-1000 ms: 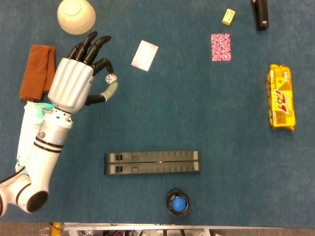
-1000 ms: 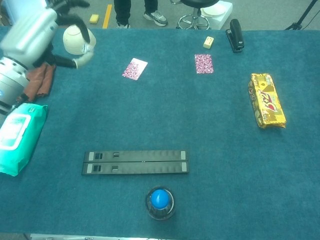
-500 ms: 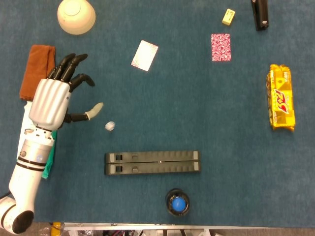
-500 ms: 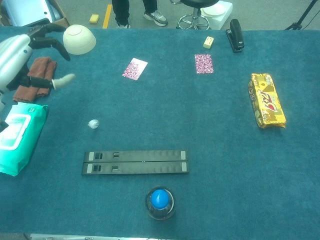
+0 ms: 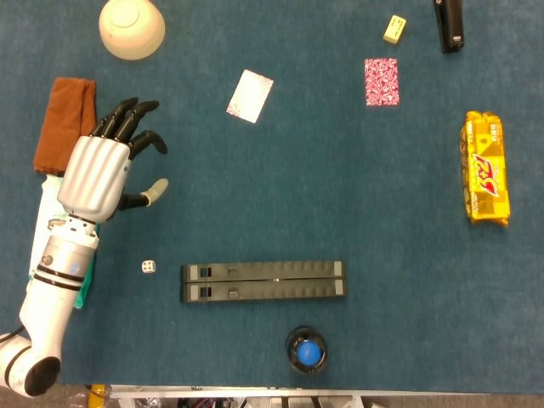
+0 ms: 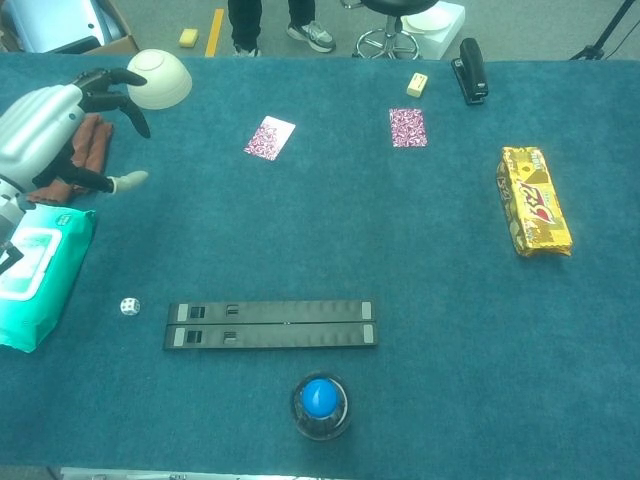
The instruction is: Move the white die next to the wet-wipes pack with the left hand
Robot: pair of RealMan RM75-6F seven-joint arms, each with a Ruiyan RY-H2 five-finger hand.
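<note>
Left hand [image 5: 100, 174]: raised above the blue cloth-covered table [image 5: 357, 212], fingers [image 5: 127, 119] spread wide and holding nothing, dark tips pointing up and away in the head view; seen too in the chest view [image 6: 45, 135].

Small white die with dark pips [image 5: 148, 267]: resting alone on the cloth, free of any grip; shown in the chest view [image 6: 130, 307] just beside the right edge of the pack, touching nothing.

Teal soft-plastic wet-wipes pack with white label [image 6: 35, 275]: lying flat at the table's left edge, largely hidden beneath the forearm in the head view.

Key relation: die placed below and slightly right of the open palm, on the wrist side and away from the fingertips; between the pack and the left end of the long dark grey twin-bar rail [image 5: 263, 281], close to both. Long axis not applicable to a cube.

Nearer hand: left, by default; right hand absent from both views.

Judgement: die apparently already at its goal beside the pack, task likely finished or nearly so; possible remaining step only a withdrawal of the arm without brushing the die.

Nearby: folded rust-brown cloth [image 5: 64, 121] just left of the hand; cream upturned bowl [image 5: 132, 28] farther up the table.
</note>
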